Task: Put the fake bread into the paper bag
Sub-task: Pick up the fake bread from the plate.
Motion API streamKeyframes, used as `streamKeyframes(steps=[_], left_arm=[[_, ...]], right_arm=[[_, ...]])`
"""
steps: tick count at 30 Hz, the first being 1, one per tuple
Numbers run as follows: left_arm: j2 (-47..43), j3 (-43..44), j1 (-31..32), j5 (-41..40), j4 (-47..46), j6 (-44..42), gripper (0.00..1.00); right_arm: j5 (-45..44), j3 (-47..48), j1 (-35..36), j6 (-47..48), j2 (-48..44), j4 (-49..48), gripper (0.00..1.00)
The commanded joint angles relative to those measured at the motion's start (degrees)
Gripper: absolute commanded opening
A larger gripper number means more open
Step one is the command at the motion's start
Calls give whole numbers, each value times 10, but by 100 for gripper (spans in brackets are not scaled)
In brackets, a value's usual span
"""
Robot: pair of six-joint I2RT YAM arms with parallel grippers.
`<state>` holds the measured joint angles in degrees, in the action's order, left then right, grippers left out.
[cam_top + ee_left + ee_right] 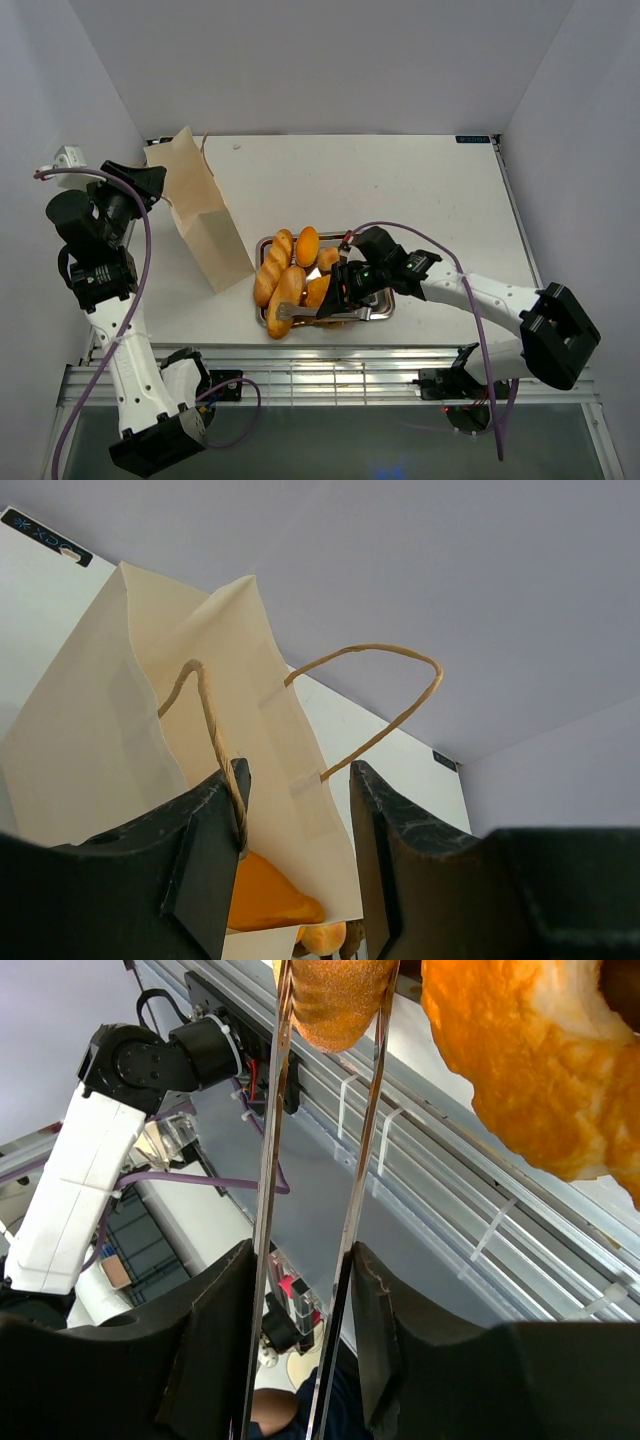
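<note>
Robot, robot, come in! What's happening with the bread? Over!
Left gripper open at the paper bag top. Right gripper shut on tongs, blades around one loaf. Other fake bread in tray and bag. Nothing seen in the way.

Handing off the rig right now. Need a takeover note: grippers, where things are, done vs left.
Grippers: left gripper is open at the mouth of the paper bag, with a handle cord beside one finger and nothing gripped. The right gripper is shut on the tongs, whose tips pinch a roll.
Things: most of the fake bread is piled in the tray, right of the bag.
Done: tongs in hand, one roll pinched. The bag's inside is in view, and there is orange fake bread in it.
Left: carry the roll to the bag, then the other loaves.
</note>
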<state>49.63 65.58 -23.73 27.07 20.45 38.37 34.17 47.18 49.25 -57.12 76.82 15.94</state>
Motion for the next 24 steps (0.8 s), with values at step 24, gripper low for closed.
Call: streamKeyframes(steps=[24], left_arm=[[-40,-7,2,-46,9,5,51]], right_arm=[[2,462,8,221,32,178,8]])
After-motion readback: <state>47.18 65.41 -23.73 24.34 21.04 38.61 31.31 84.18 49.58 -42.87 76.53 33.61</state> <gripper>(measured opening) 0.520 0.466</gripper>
